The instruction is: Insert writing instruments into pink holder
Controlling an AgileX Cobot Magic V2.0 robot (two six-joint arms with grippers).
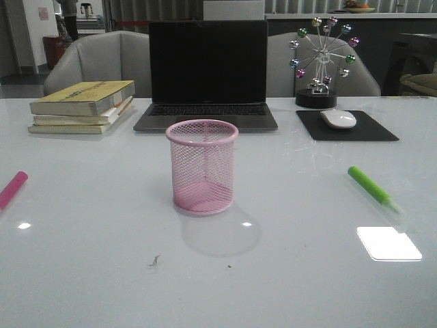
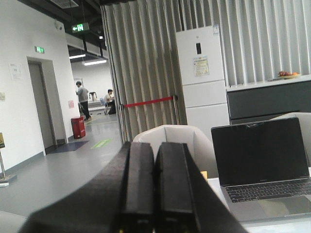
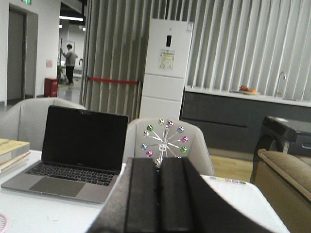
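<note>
The pink holder [image 1: 202, 167] stands upright and empty in the middle of the white table. A lime green pen [image 1: 371, 187] with a pale cap lies flat on the table to its right. At the left edge of the front view lies a magenta pen [image 1: 12, 188], partly cut off. Neither gripper shows in the front view. In the left wrist view my left gripper [image 2: 155, 148] is shut, its black fingers pressed together with nothing between them, aimed level over the table. My right gripper [image 3: 160, 165] is likewise shut and empty. The holder's rim [image 3: 2, 223] peeks into the right wrist view's corner.
A dark laptop [image 1: 207, 75] sits behind the holder. A stack of books [image 1: 83, 106] lies at the back left. A mouse [image 1: 339, 119] on a black pad [image 1: 348, 127] and a ferris-wheel ornament [image 1: 319, 61] stand at the back right. Chairs stand beyond the table.
</note>
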